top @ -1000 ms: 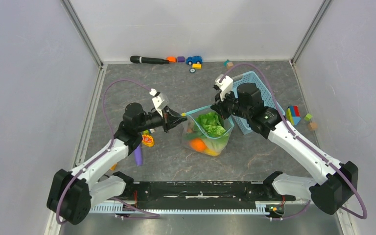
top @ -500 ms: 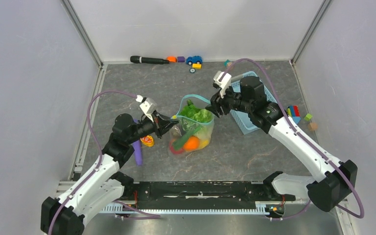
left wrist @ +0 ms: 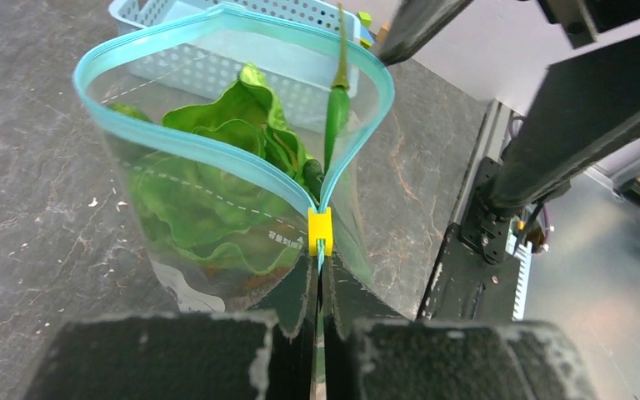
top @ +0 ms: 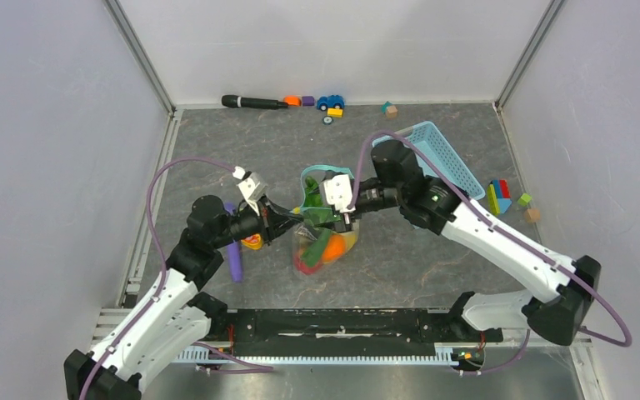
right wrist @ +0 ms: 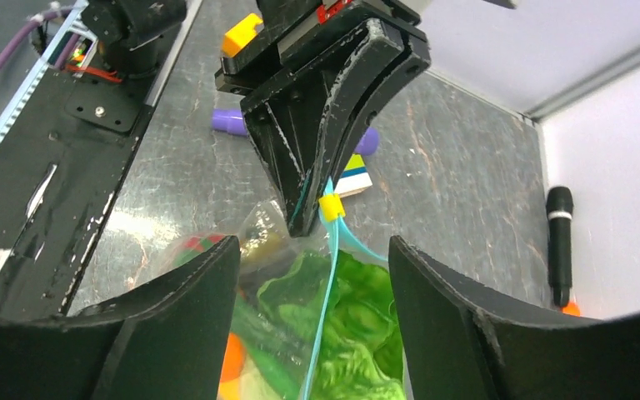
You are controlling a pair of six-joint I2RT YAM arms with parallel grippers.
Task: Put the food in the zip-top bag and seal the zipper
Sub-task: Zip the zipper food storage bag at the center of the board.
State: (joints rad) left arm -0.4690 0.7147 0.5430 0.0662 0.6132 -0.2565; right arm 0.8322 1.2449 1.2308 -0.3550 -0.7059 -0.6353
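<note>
Our left gripper [left wrist: 319, 275] stays clamped on the zipper [left wrist: 320, 200] end of the filled zip-top bag [top: 317, 250] mid-table, while our right gripper [right wrist: 312, 250], now spread open, has swung to the yellow slider [left wrist: 320, 231], ready for sealing.

Bright even overhead light, faint shadows, near wrist edges blurred

Dark grey marbled tabletop [top: 242, 142] boxed in by plain pale grey walls [top: 333, 42] on three sides, metal corner posts [top: 139, 54], even light
</note>
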